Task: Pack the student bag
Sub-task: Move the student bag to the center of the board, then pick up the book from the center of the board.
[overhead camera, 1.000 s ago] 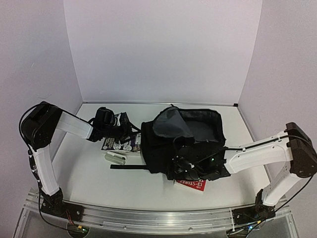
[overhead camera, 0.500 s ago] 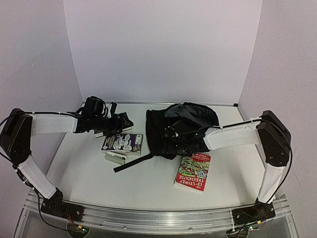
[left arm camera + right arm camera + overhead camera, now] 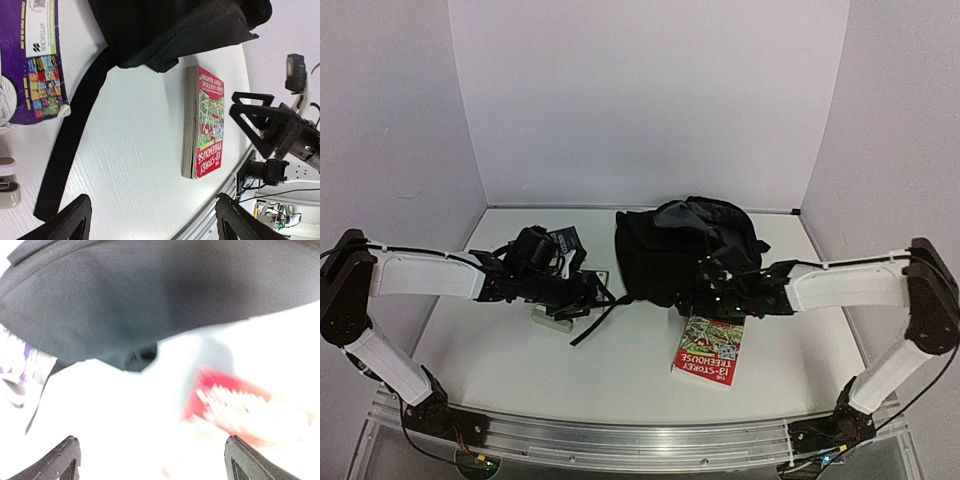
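Fingers, left gripper (image 3: 152, 200): spread wide and released, with nothing between them.
Fingers, right gripper (image 3: 151, 439): also spread wide and released, empty; this view is blurred.
Student bag, a large black soft fabric backpack (image 3: 680, 255): lies on the white table (image 3: 620, 385), ahead of both pairs of fingertips and between neither pair.
Black webbing strap (image 3: 70, 135): trails from the bag to just beside one left fingertip.
Red paperback book (image 3: 205, 125): lies flat ahead of the left fingers, near the bag's edge.
Purple printed booklet (image 3: 35, 60): lies beyond the strap, off to one side.
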Motion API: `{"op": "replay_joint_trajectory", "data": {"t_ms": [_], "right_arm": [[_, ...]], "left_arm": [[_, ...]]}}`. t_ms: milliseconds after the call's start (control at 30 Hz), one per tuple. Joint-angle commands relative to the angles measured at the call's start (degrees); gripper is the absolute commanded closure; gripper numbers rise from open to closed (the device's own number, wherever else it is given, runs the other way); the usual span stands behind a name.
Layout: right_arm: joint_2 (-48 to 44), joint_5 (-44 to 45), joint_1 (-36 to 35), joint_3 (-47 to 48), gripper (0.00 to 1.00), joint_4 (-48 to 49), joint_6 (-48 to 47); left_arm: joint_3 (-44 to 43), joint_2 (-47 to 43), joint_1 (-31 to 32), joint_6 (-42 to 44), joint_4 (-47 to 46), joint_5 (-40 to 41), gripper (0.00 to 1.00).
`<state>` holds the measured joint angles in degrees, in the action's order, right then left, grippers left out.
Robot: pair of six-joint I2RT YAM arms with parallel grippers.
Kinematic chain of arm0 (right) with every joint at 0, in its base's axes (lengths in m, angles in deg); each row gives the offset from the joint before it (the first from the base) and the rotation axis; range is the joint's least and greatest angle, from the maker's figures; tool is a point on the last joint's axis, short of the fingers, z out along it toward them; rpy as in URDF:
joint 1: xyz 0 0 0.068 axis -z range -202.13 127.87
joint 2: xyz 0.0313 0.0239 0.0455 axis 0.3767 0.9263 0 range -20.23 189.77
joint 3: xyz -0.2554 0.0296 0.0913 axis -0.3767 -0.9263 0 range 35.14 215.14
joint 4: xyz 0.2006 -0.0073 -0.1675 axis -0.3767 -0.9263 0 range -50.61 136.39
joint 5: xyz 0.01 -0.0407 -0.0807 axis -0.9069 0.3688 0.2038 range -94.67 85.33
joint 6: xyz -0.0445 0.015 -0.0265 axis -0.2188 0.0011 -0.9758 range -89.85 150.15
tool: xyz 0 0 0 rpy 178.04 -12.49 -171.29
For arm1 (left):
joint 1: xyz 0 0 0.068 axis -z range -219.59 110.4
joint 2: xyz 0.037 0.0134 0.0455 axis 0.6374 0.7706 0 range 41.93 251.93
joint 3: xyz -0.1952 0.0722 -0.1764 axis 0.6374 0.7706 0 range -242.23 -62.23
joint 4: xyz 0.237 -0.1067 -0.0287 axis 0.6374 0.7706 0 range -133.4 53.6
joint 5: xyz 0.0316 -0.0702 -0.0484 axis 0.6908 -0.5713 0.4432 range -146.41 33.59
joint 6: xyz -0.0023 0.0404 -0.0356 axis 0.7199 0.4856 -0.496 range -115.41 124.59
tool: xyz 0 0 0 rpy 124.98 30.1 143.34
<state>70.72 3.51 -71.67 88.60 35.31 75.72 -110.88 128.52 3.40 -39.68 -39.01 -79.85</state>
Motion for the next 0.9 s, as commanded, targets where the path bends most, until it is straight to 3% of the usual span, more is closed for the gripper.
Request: {"op": "replay_joint_trajectory", "data": {"t_ms": [0,167,400,867], "right_arm": [[-10.0,-0.8,0.5,-9.5,0.04,-4.4,8.5],[-14.7,-2.1,1.7,-18.2,0.06,-4.7,13.2],[-17.7,-2.7,1.8,-22.2,0.12,-1.5,15.1],[-12.8,-8.7,1.8,-25.4,0.19,9.9,15.7]], "left_arm": [[-0.1,0.3,3.6,-2.1,-1.2,1.2,0.17],[-3.1,6.7,8.6,-4.0,-5.3,-1.3,0.22],[-12.4,18.5,11.5,-2.5,-7.5,-5.0,0.28],[-23.5,31.9,12.7,-0.4,-6.4,-12.5,0.39]]}}
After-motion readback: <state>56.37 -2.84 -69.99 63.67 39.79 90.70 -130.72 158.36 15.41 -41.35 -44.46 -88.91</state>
